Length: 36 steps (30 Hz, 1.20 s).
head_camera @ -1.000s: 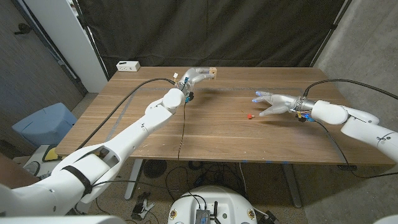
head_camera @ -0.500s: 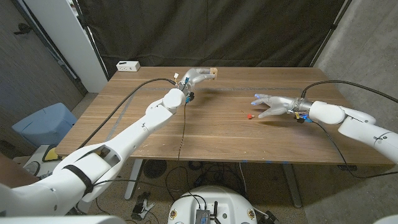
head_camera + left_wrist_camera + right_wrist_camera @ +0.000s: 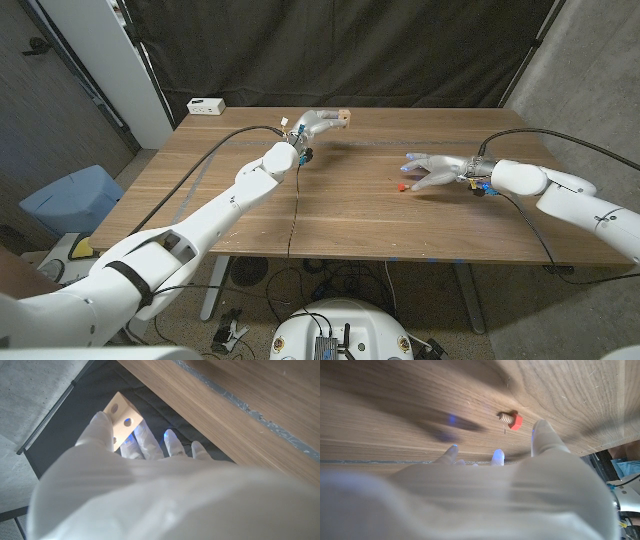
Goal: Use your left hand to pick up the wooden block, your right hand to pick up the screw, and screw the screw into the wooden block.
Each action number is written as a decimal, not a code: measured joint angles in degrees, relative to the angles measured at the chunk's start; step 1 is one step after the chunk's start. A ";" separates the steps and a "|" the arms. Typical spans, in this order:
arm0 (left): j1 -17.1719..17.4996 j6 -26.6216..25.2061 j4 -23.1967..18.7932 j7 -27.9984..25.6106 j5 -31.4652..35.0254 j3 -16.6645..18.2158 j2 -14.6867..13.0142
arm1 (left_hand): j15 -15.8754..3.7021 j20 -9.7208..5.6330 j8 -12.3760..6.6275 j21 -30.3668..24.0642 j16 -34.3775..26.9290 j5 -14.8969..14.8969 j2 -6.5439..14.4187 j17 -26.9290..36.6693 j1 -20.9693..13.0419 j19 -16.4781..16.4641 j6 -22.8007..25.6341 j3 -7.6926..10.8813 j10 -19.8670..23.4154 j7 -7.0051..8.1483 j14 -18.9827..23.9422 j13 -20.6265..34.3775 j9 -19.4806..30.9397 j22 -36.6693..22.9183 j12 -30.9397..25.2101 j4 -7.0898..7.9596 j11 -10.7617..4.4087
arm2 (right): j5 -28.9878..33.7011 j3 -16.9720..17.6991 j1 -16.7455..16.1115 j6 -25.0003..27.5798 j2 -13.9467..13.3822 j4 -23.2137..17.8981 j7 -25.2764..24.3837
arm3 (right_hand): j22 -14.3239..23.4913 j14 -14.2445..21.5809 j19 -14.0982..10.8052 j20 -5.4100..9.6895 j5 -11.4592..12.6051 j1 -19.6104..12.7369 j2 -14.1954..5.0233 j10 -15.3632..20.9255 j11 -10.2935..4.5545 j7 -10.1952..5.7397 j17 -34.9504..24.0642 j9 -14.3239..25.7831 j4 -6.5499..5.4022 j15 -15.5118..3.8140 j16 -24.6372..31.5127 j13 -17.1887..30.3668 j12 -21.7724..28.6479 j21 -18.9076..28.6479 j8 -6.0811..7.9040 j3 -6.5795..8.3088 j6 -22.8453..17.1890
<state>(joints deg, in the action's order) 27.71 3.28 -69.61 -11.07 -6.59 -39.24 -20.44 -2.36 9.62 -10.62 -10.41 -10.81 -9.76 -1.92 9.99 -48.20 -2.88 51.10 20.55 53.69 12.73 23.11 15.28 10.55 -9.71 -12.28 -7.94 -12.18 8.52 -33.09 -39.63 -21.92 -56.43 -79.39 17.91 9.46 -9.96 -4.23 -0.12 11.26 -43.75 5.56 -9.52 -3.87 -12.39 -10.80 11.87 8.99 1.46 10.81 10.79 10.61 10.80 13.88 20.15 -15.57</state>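
Your right hand (image 3: pixel 432 171) is just above the table (image 3: pixel 350 215) with its fingers spread and nothing in them; the screw (image 3: pixel 401 186) lies just beyond the fingertips, toward the table's middle, so this hand is the nearer one. It is small, with a red head and a pale threaded shaft, on its side. Farther back, your left hand (image 3: pixel 312 124) holds the wooden block (image 3: pixel 343 117), pale with round holes, at the far edge

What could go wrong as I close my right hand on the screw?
The screw lies loose on its side on the table, just off the open right hand; a fingertip could roll it away. The left hand holds the wooden block only by one end, so it may twist when screwing.
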 measured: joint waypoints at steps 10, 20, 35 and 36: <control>-0.63 1.13 1.93 0.52 -0.13 -0.14 0.50 | 0.00 0.00 0.00 0.00 0.00 0.05 0.14 0.00 0.14 0.00 -0.01 -0.01 0.00 0.01 0.00 0.05 -0.01 0.00 0.00 -0.01 0.00 | 2.49 -0.63 0.15 3.40 -0.13 -2.62 -0.23 | 0.00 0.01 -0.29 -0.29 0.00 0.19 0.18 0.31 0.31 -0.20 0.00 0.27 0.00 -0.01 0.27 0.00 0.21 0.00 0.54 0.00 -1.24; -1.31 2.15 3.68 1.16 -0.51 -0.20 0.92 | 0.00 0.00 0.00 0.00 0.00 0.07 0.13 0.00 0.14 0.00 0.02 -0.07 0.00 -0.02 0.00 0.04 -0.05 0.00 0.00 -0.07 0.00 | 4.75 -1.38 0.67 5.49 0.08 -4.03 -0.75 | 0.00 0.28 -1.13 0.10 0.00 0.18 0.17 0.84 0.40 -0.09 0.01 0.27 0.00 0.25 0.27 0.00 0.42 0.25 1.39 0.00 -2.97; -2.28 3.35 6.23 2.10 -0.97 -0.41 1.58 | 0.00 0.00 0.00 0.00 -0.22 0.11 0.36 0.00 0.37 0.00 0.22 -0.15 0.00 -0.22 0.00 -0.10 -0.01 0.00 0.00 -0.15 0.00 | 7.26 -2.14 0.68 8.34 0.19 -6.37 -1.28 | 0.00 0.86 -1.77 0.09 0.00 -0.14 -0.15 1.65 0.40 -0.10 0.01 0.54 0.00 0.17 0.72 0.00 0.65 0.24 1.94 0.01 -4.61; -2.38 3.48 6.49 2.21 -1.01 -0.44 1.65 | 0.00 0.00 0.00 0.00 -0.22 0.12 0.36 0.00 0.36 0.00 0.22 -0.15 0.00 -0.22 0.00 -0.12 -0.01 0.00 0.00 -0.15 0.00 | 7.44 -2.15 0.61 8.54 0.17 -6.50 -1.38 | 0.00 1.10 -2.15 0.11 0.00 -0.14 -0.15 1.68 0.37 -0.14 0.01 0.53 0.00 -0.02 0.72 0.00 0.65 0.24 2.24 0.01 -5.01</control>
<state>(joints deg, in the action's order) 25.33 6.76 -63.12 -8.86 -7.60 -39.68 -18.79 -2.36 9.62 -10.62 -10.41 -11.03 -9.65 -1.57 9.99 -47.84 -2.88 51.32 20.40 53.69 12.52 23.11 15.15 10.54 -9.71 -12.28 -8.09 -12.18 15.96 -35.25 -39.03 -13.38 -56.26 -85.89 16.53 9.45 -8.86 -6.38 -0.01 11.26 -43.90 5.41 -7.84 -3.51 -12.54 -10.79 12.40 9.00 1.44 11.52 10.79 11.26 11.04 16.12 20.16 -20.57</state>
